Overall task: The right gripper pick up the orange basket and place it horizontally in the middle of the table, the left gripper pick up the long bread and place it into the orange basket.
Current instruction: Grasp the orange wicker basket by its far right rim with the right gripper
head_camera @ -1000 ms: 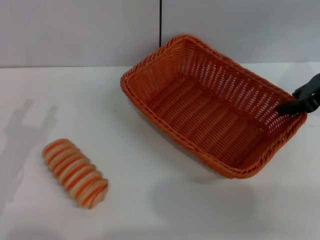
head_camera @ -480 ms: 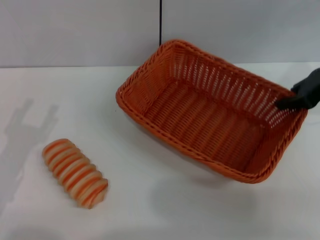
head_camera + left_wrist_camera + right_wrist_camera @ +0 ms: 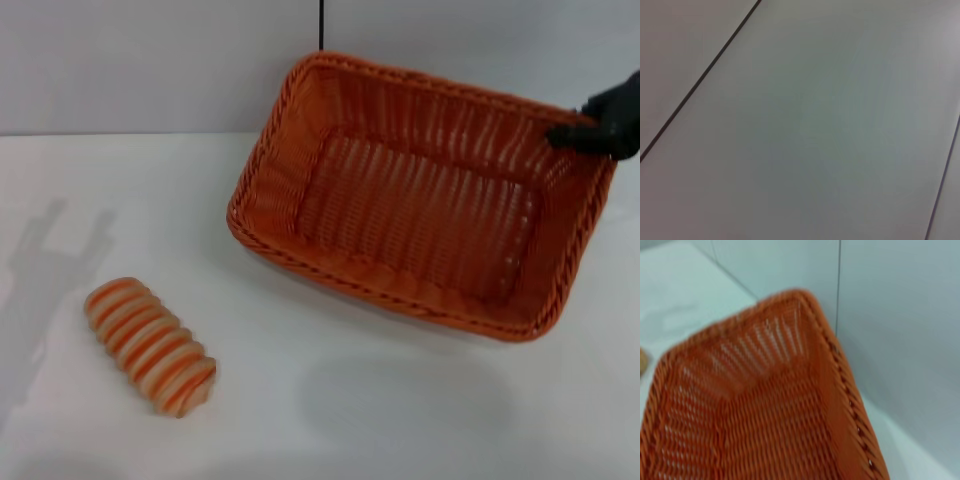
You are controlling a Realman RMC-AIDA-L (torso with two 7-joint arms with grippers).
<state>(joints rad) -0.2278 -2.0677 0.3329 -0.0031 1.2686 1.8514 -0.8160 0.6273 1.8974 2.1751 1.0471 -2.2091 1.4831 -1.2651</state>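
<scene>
The orange basket (image 3: 420, 190) hangs tilted above the white table (image 3: 300, 400) at the right. Its far right corner is raised and its near rim sits low. My right gripper (image 3: 572, 134) is shut on the rim at that raised corner, at the head view's right edge. In the right wrist view the orange basket (image 3: 765, 410) fills most of the picture, seen from the held end. The long bread (image 3: 150, 345), ridged in cream and orange, lies on the table at the front left, well apart from the basket. My left gripper is out of view; its wrist camera faces a plain grey wall.
A grey wall (image 3: 150, 60) with a dark vertical seam (image 3: 321, 25) stands behind the table. The left arm's shadow (image 3: 50, 260) falls on the table's left side. Bare tabletop lies between the bread and the basket.
My right gripper has risen and lifted the basket's right end, swinging the basket counter-clockwise and tipping it up. The bread has not moved.
</scene>
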